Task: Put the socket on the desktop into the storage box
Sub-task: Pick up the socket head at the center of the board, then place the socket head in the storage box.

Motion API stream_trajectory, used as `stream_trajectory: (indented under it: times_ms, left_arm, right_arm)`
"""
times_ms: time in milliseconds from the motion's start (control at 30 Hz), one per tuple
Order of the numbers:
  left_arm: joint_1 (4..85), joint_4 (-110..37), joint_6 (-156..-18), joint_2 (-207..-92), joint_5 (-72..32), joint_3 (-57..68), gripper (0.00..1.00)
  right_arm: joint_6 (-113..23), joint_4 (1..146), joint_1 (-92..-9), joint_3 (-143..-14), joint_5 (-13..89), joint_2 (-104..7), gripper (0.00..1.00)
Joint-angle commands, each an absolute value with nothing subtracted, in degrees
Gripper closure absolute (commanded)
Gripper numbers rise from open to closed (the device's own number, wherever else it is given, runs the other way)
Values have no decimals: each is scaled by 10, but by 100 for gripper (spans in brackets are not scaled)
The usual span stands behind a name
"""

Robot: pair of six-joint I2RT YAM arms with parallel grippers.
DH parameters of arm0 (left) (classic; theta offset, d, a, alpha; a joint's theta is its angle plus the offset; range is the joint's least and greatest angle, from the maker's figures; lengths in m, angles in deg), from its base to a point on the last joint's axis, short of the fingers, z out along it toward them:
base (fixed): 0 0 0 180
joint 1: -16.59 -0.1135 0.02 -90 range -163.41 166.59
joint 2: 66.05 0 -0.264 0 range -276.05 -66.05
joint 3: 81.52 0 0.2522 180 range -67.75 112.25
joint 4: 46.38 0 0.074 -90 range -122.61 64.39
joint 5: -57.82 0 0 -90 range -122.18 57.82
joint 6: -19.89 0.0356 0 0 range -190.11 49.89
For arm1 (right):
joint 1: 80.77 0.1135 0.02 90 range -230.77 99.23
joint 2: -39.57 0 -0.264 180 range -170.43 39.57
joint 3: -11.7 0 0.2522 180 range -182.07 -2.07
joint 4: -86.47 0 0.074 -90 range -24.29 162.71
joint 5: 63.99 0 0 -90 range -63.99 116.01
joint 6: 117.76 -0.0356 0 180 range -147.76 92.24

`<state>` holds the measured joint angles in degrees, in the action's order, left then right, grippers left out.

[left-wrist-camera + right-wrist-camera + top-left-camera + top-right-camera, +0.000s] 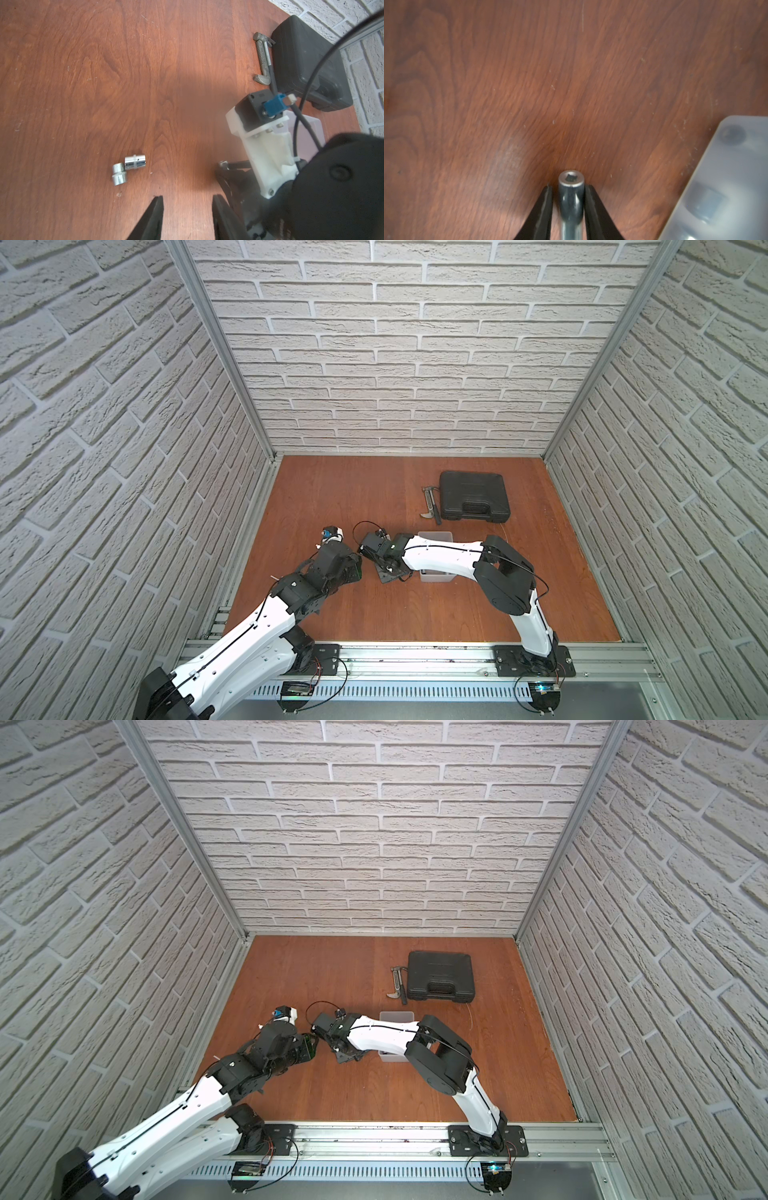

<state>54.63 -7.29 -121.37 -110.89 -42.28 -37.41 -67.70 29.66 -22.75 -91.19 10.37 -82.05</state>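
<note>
Obs: right gripper (568, 186) stands narrow around a long dark socket (571, 203), just beside the storage box (726, 176). A sliver of gap shows on one side, so hold unconfirmed. The left gripper (187, 196) is part-open and empty over the bench (104, 83), where a short chrome socket (135, 162) and a stepped socket (119, 174) lie touching. Judged dense, rigid, slick steel: pinch mid-barrel.

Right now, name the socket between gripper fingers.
The long dark socket, between the fingers of the right gripper; the two short chrome sockets lie free on the desktop.
</note>
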Motion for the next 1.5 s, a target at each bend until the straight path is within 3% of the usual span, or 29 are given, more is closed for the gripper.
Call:
stream_trajectory:
  times_ms: [0,500,833,1133,1467]
  left_arm:
    - [542,-89,-1214,-1109,-421,-376,56]
    - [541,-91,-1215,-1117,-415,-370,56]
    - [540,-89,-1218,-1116,-416,-377,55]
    - [537,-94,-1223,-1108,-411,-393,55]
    - [534,-118,-1230,-1127,-392,-404,55]
  right_arm:
    - [-685,292,-221,-906,110,-828,69]
    - [-691,337,-222,-863,148,-800,83]
    - [-682,455,-222,-776,210,-653,97]
    - [-715,595,-246,-678,303,-530,98]
    - [-756,653,-323,-547,311,-405,98]
